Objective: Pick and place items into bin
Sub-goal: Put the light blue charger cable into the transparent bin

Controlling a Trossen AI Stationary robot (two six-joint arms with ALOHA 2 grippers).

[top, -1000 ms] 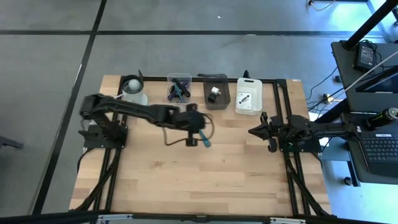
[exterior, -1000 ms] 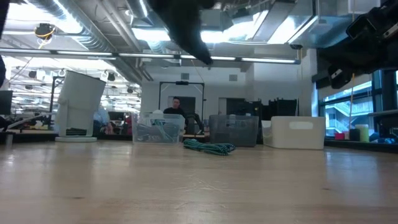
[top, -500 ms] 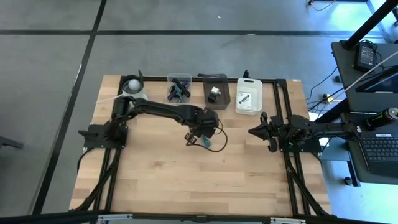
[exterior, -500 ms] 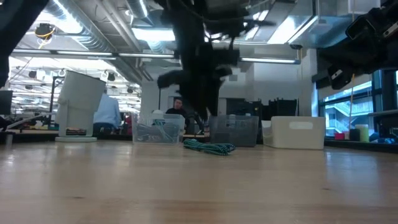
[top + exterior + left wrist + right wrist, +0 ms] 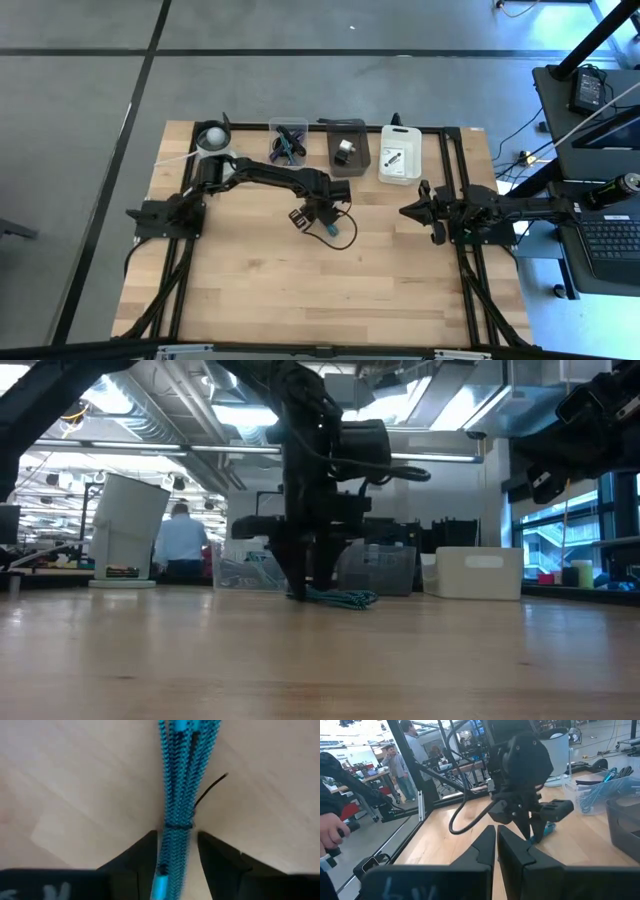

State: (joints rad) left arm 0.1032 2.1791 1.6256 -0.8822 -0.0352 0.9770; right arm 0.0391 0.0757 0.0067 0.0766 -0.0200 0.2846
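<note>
From above, we see the left gripper (image 5: 312,214) lowered near the middle of the wooden table (image 5: 250,290), over the teal braided cable (image 5: 322,227), the only item lying loose that we can make out. Along the far edge stand a clear bin (image 5: 287,143) with straps already in it, a dark bin (image 5: 348,147) holding a small object, and a white bin (image 5: 400,153) with a printed card. So we judge some items sorted and this cable not yet picked up. The right gripper (image 5: 410,212) waits at the right side of the table.

At table height, the cable (image 5: 338,598) lies flat on the wood with the left gripper (image 5: 305,582) down at it, the three bins in a row behind. Beyond is a workshop with ceiling lights, where a person in a blue shirt (image 5: 183,540) stands far off.

In the left wrist view, the fingers (image 5: 135,862) stand parted either side of the bundled cable (image 5: 175,810); they seem not to be pinching it yet.

In the right wrist view, its own fingers (image 5: 485,847) are pressed together on nothing, facing the left arm and cable (image 5: 546,829); people (image 5: 396,762) stand beyond the table.
</note>
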